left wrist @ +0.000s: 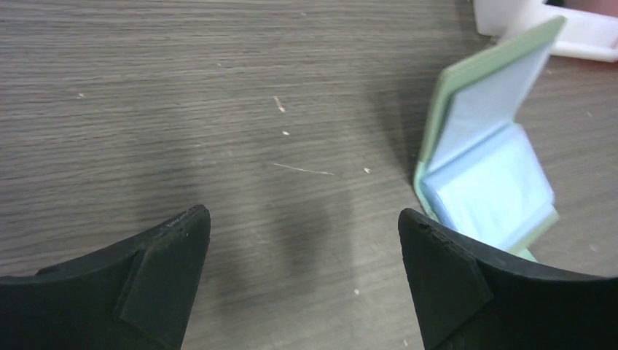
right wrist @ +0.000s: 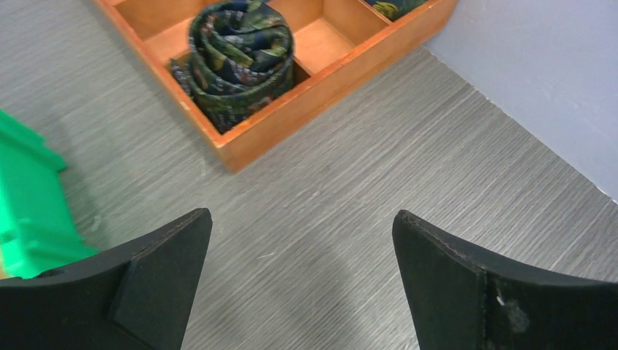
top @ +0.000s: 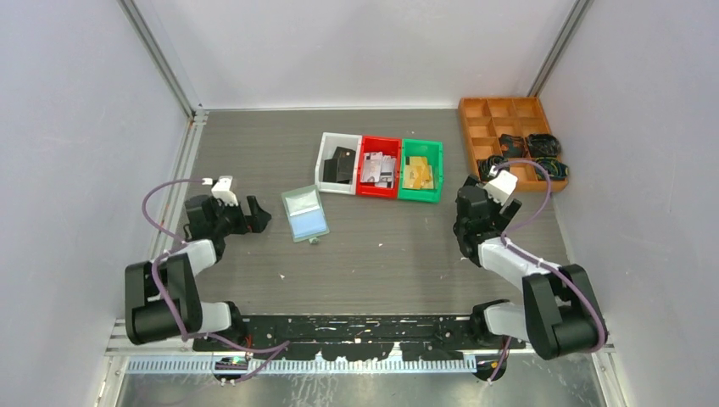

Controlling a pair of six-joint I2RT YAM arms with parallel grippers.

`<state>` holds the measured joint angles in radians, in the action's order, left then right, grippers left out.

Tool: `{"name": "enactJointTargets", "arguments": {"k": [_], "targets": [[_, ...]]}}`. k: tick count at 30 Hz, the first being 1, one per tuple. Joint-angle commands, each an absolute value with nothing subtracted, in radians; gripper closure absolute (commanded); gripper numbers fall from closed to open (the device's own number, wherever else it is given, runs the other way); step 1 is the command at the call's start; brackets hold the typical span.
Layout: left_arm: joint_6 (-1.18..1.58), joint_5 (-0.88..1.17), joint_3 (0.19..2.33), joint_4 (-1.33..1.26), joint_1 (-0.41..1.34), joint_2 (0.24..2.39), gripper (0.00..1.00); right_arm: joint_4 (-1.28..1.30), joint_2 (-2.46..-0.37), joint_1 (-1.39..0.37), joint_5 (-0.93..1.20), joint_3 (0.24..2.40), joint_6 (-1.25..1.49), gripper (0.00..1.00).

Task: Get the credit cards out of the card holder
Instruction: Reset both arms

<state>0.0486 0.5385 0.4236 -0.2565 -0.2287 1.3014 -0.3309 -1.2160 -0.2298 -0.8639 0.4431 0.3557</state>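
**Both grippers open and apart from the card holder; cards lie in three bins**

The card holder (top: pixel 305 214) lies on the table (top: pixel 381 263) left of centre, on the near-left side of the white bin (top: pixel 323 170) and not touching it. In the left wrist view it is spread open like a book, with one mint-green cover tilted up and the pale clear pockets showing. Whether any pocket has a card in it cannot be told.

The left gripper (left wrist: pixel 302 219) is low over the table just left of the holder. Its jaws are spread wide, with only bare tabletop between them.

The right gripper (right wrist: pixel 302 219) is over on the right, well apart from the holder. It is also wide open and grips nothing. It points at the table between the green bin (top: pixel 421 197) and the orange divided tray (top: pixel 473 108).

The credit cards are in a row of bins at the far middle:
- Black ones (top: pixel 342 164) are in the white bin.
- Silver-grey ones (top: pixel 379 168) are in the red bin (top: pixel 377 193).
- Gold ones (top: pixel 418 174) are in the green bin.

A dark patterned roll (right wrist: pixel 240 51) sits in one compartment of the tray, and more dark rolls sit in other compartments.
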Motion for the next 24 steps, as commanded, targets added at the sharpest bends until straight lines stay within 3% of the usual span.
{"name": "enactJointTargets", "arguments": {"k": [1,9,12,20,22,24], "targets": [[0.153,0.424,0.346,-0.861,-0.217,1.398,0.0,-0.688,-1.3,-0.194,-0.896,0.369,0.231,0.01],[0.096,0.307,0.27,-1.083,-0.147,1.497,0.0,-0.954,-1.439,-0.078,-0.653,0.305,0.215,0.0],[0.124,0.261,0.222,-1.34,-0.133,1.631,0.0,-1.033,-1.526,-0.06,-0.443,0.289,0.15,0.0],[0.051,0.092,0.383,-0.886,-0.03,1.541,0.02,-0.95,-1.557,-0.014,-0.323,0.355,0.16,0.0],[0.046,0.088,0.37,-0.935,-0.026,1.553,0.06,-0.924,-1.543,-0.014,-0.323,0.356,0.161,0.01],[0.046,0.092,0.37,-0.925,-0.026,1.545,0.01,-0.956,-1.552,-0.014,-0.324,0.346,0.16,0.0]]}}
